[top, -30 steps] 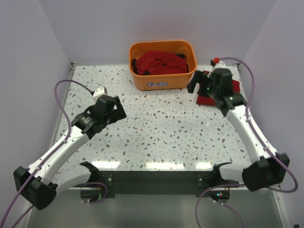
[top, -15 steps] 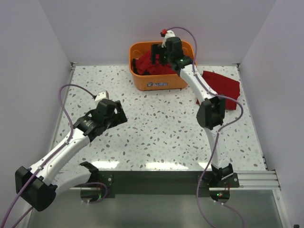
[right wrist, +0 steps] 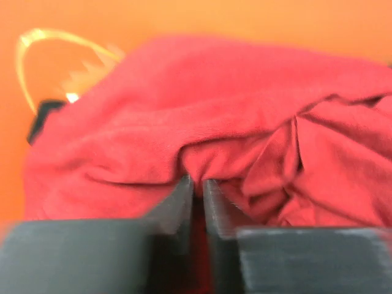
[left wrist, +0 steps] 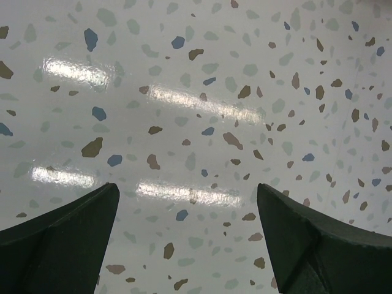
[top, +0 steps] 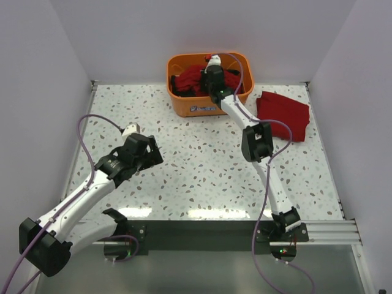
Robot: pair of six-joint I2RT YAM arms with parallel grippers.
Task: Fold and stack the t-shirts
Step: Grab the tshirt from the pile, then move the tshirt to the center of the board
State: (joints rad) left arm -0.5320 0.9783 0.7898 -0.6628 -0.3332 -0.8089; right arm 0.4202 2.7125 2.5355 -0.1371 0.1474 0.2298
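While the left gripper [left wrist: 187, 199] hangs over the table [top: 202, 171] with its fingers spread wide and holding nothing, the right gripper [right wrist: 197, 184] is down in the orange basket [top: 184, 107]. Its fingers are nearly together, pinching a ridge of the crumpled shirts [right wrist: 184, 122] piled in there. One folded shirt [top: 283, 113] lies flat on the table just right of the basket.

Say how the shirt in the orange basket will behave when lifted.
Likely floppy: the crumpled t-shirt lies in soft folds and should drape from the right gripper. Thin cloth, probably light; may drag on the basket rim.
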